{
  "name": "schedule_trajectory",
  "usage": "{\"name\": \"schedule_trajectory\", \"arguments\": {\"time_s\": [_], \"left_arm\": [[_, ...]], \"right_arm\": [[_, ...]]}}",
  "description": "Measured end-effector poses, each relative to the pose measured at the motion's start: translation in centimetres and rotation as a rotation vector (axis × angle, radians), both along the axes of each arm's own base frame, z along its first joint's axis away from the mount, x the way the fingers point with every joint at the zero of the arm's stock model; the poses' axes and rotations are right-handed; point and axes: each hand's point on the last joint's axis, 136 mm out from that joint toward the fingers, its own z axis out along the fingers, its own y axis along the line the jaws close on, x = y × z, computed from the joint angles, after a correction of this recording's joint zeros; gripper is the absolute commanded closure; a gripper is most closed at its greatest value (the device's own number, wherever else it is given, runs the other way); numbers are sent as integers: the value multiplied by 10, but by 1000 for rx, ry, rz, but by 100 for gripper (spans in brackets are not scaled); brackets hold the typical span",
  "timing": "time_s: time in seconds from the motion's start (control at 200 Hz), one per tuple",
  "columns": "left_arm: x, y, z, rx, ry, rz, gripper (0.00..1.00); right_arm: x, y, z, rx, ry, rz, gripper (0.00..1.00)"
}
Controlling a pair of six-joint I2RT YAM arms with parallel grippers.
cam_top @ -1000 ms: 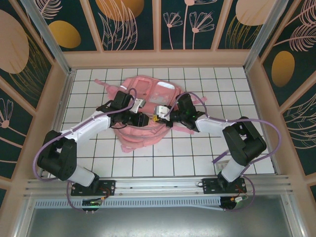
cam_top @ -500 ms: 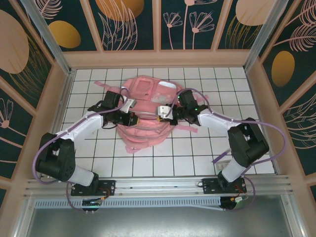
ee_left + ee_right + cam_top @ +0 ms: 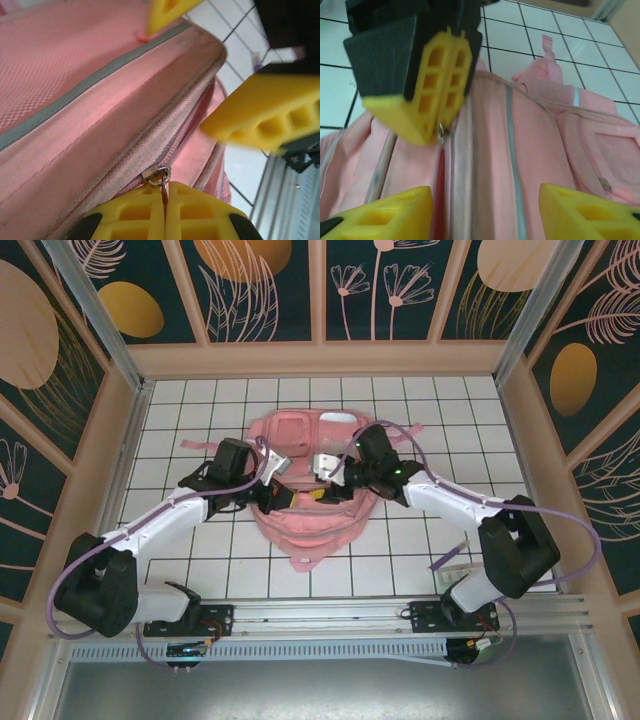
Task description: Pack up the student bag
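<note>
The left gripper (image 3: 164, 202) clamps the small metal zipper pull (image 3: 159, 176) of the large pink fabric backpack (image 3: 310, 530), midway between the side edges of the white tiled table (image 3: 180, 570). The right gripper (image 3: 485, 212) holds its fingers apart over the backpack.

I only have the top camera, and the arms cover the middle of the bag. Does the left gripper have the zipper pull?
Observer: Yes. In the left wrist view the left gripper is shut on the metal zipper pull of the bag.
Operator: And the right one?
Observer: The right gripper is open, one finger on each side of the zipped ridge, clamped on nothing.
Operator: Any other zip close by?
Observer: A second pull lies on a side pocket, off to the right in the right wrist view.
</note>
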Motion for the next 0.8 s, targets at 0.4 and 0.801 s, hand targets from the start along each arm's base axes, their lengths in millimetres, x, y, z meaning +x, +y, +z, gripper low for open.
{"name": "schedule_trajectory", "arguments": {"time_s": [0.4,0.801], "left_arm": [[16,12,4,34,-93,30,100],[71,77,-19,193,-169,257,100]], "right_arm": [[1,2,-23,-150,69,57,100],[2,-20,-6,-129,-56,142,100]]}}
